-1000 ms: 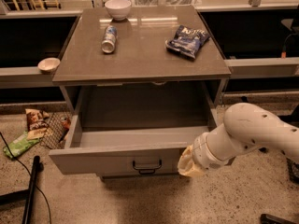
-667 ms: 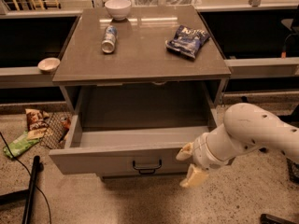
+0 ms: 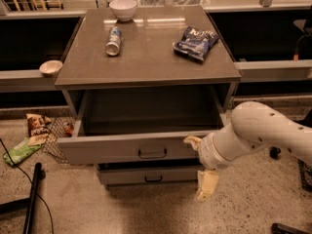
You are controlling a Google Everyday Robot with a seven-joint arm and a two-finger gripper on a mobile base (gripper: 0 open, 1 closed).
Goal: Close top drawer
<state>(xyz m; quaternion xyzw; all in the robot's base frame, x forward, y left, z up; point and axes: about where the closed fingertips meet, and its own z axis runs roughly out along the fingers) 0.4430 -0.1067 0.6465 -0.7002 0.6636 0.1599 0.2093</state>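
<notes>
Middle of the frame, top drawer (image 3: 112,149): pulled far out from under the worktop (image 3: 146,65). Its grey box is open at the top, and I cannot see anything inside.
Drawer handle (image 3: 152,153): a small dark bar in the middle of the flat front.
Lower drawer (image 3: 146,175): just under the top one, sticking out only a little, with the same kind of handle.
Gripper (image 3: 196,167): at the right end of the top drawer's front, on the end of a fat white arm (image 3: 263,130) that comes in from the right edge.
Fingers (image 3: 191,141): wide apart and holding nothing. One is up at the top edge of the drawer front. The other hangs lower, well above the floor.
On the worktop: a white bowl (image 3: 123,8) at the back left, a can (image 3: 113,40) lying on its side just in front of it, and a blue chip bag (image 3: 196,42) at the right.
Left ledge: a small dish (image 3: 50,67).
Floor, lower left: snack wrappers (image 3: 29,135) and a black pole (image 3: 33,199).
</notes>
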